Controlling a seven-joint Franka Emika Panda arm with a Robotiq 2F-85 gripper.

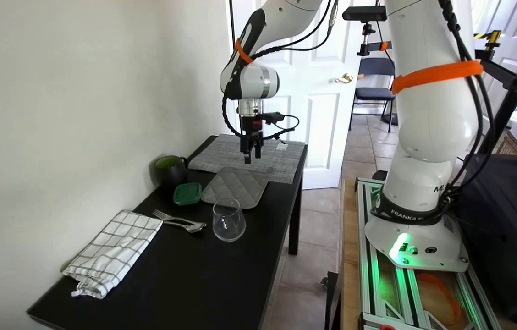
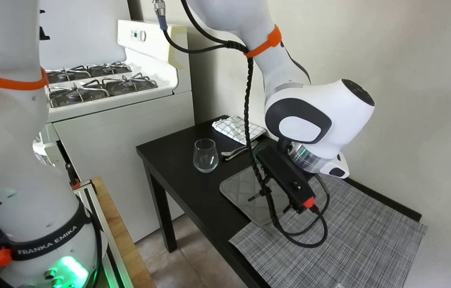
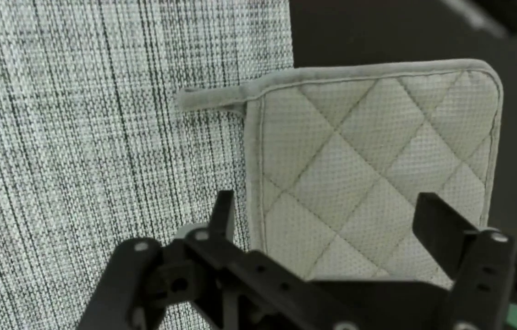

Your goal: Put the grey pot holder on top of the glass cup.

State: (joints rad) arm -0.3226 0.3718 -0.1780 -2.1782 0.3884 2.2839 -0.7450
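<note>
The grey pot holder (image 1: 235,187) lies flat on the black table, its near-mat edge and hanging loop resting on the grey mat. It also shows in an exterior view (image 2: 245,191), partly hidden by the arm, and fills much of the wrist view (image 3: 373,151). The glass cup (image 1: 229,223) stands upright beside the pad, apart from my gripper; it also shows in an exterior view (image 2: 205,156). My gripper (image 1: 252,156) points down, open and empty, above the mat-side edge of the pad. In the wrist view the fingers (image 3: 325,196) are wide apart, with one over the mat and one over the pad.
The paler grey mat (image 1: 267,156) covers the table's far end. A green-lidded container (image 1: 187,193) and a dark mug (image 1: 170,170) stand by the wall. A fork and a spoon (image 1: 180,222) lie beside the glass. A checked cloth (image 1: 114,252) lies along the wall edge.
</note>
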